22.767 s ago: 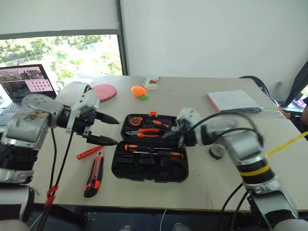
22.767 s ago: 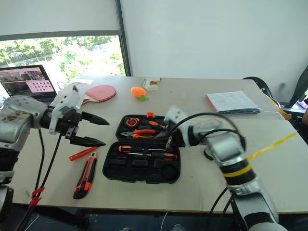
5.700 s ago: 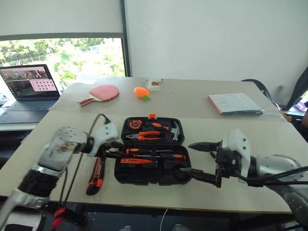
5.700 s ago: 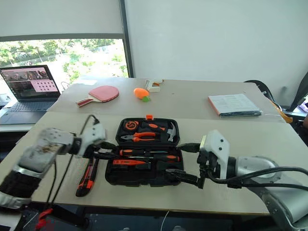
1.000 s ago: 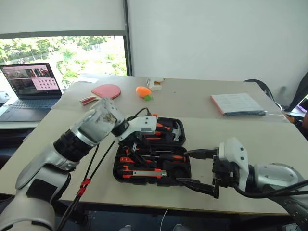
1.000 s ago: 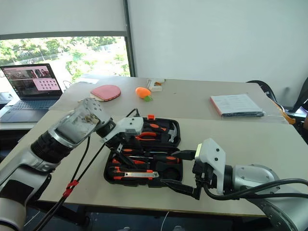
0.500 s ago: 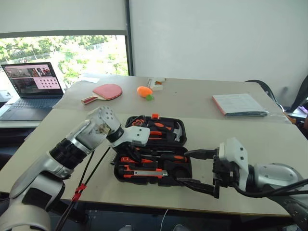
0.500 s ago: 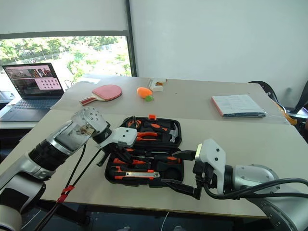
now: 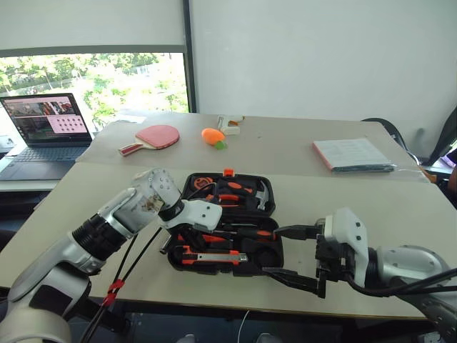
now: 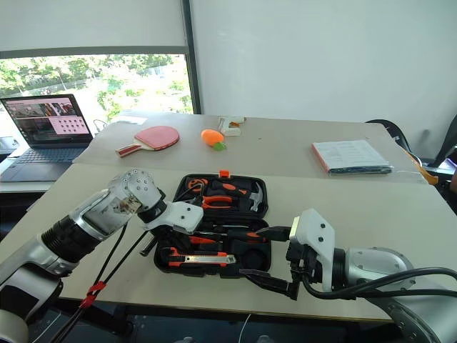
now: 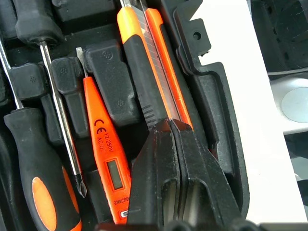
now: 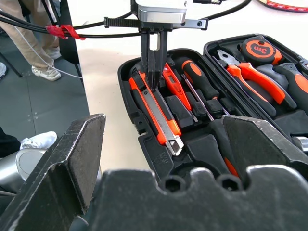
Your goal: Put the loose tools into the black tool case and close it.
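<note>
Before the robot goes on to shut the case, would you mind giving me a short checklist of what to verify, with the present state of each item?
1. Utility knife lying in the front slot of the black tool case: ok.
2. Slim orange screwdriver and both long screwdrivers in their slots: ok.
3. Left gripper clear of the case: not ok, its shut fingertips rest on the knife.
4. Right gripper clear of the lid's path: not ok, open at the case's front right corner.
5. Tape roll stowed: cannot tell.
6. Lid closed: not ok, the case lies open.
</note>
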Robot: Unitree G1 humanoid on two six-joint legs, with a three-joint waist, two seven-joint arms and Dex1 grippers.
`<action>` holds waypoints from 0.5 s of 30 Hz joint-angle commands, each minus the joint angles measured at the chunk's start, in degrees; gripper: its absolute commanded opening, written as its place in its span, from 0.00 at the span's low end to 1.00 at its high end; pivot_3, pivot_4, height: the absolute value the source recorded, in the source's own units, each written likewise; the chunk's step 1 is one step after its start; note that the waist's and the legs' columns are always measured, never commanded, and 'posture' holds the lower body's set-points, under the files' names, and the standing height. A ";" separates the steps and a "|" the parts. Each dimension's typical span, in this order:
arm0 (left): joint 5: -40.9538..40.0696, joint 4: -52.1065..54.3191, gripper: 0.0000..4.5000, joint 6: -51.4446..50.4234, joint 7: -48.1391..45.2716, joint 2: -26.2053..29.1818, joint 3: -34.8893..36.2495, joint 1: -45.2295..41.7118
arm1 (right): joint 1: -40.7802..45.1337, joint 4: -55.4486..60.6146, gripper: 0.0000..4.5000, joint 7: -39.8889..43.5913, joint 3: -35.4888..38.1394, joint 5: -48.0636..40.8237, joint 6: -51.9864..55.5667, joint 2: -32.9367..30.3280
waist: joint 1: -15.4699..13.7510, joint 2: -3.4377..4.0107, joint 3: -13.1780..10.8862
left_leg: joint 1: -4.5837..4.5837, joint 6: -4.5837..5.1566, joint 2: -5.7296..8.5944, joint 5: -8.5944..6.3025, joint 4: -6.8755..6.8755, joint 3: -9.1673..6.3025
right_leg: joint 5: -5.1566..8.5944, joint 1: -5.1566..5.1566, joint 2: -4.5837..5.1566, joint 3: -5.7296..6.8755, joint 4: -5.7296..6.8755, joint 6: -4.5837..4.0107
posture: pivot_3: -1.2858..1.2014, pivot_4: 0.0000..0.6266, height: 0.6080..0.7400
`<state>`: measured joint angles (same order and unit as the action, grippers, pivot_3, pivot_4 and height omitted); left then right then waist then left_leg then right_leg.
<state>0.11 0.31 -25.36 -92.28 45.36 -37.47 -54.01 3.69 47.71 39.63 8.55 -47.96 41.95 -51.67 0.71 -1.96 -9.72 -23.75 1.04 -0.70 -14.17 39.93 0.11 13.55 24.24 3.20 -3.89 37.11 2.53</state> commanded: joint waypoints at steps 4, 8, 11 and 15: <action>4.92 -0.58 0.01 4.09 1.39 -2.01 -1.94 2.03 | 0.38 1.36 1.00 -0.51 1.64 -0.48 -0.32 -0.40 | -0.10 0.01 0.01 | 0.03 0.00 0.00 0.00 0.01 0.01 | 0.00 -0.04 0.00 0.00 0.00 0.00 | 0.52 0.24 1.00; 7.48 -3.10 0.01 6.50 3.06 -3.09 -2.24 2.76 | 0.32 1.63 1.00 -0.68 1.66 -0.76 -0.04 -0.58 | -0.31 0.11 0.08 | 0.25 0.00 0.02 0.00 0.05 0.07 | -0.01 -0.27 0.01 0.00 0.00 0.01 | 0.52 0.24 1.00; 7.59 -3.99 0.01 6.05 3.26 -3.75 -1.25 3.03 | -0.27 1.93 1.00 -0.47 1.88 -0.86 -0.03 -0.83 | -0.34 0.20 0.13 | 0.62 0.00 0.00 0.00 0.04 0.13 | 0.01 -0.66 0.01 0.00 -0.03 0.03 | 0.52 0.24 1.00; 5.41 -6.16 0.01 4.76 2.01 -4.75 0.83 2.89 | -0.80 2.00 1.00 -0.01 2.22 -0.92 -0.23 -1.34 | -0.37 0.23 0.15 | 1.01 0.00 -0.04 0.01 0.02 0.13 | 0.29 -1.08 0.00 0.01 -0.09 0.46 | 0.52 0.24 1.00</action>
<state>4.40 -3.22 -19.39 -91.53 40.77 -37.30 -51.62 2.99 48.02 39.43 8.93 -48.14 41.96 -52.48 0.34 -1.73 -9.57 -22.75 1.05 -0.74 -14.16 39.95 0.24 13.83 23.16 3.20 -3.89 37.03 2.99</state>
